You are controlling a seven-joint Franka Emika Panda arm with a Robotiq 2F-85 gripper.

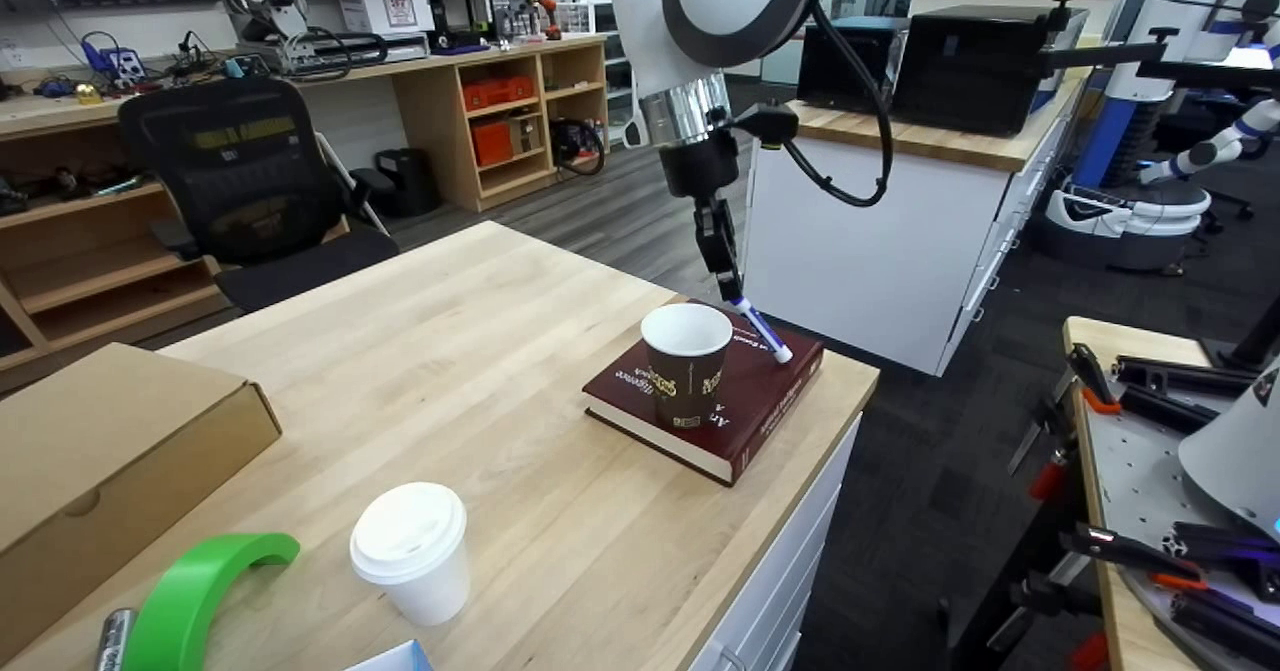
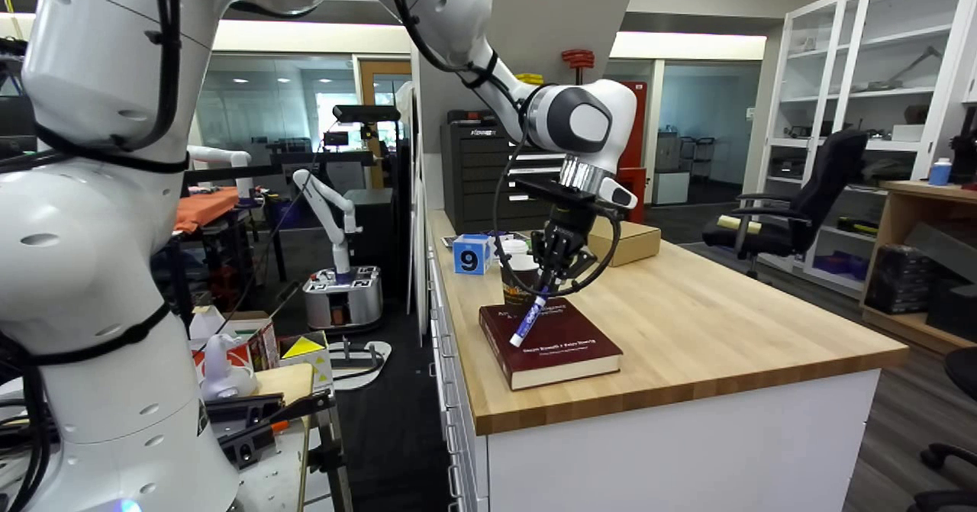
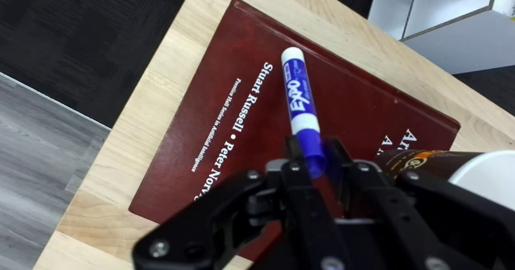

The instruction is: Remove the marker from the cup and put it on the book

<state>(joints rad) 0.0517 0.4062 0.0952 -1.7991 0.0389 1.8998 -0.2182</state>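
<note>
The marker (image 3: pixel 299 89), blue and white with a blue cap, slants downward over the book. My gripper (image 3: pixel 314 148) is shut on its cap end, one finger on each side. The maroon book (image 3: pixel 249 137) lies flat near a table corner. In both exterior views the marker's white end is over the cover (image 1: pixel 782 354); whether it touches, I cannot tell. The cup (image 1: pixel 688 371), dark brown outside and white inside, appears to stand upright on one end of the book. It shows at the right in the wrist view, beside my gripper, its base hidden.
A white lidded cup (image 1: pixel 412 551), a green arch (image 1: pixel 205 591) and a brown cardboard box (image 1: pixel 120 431) stand farther along the table (image 1: pixel 470 351). A blue block (image 2: pixel 471 255) sits behind the cup. The table's edges run close to the book.
</note>
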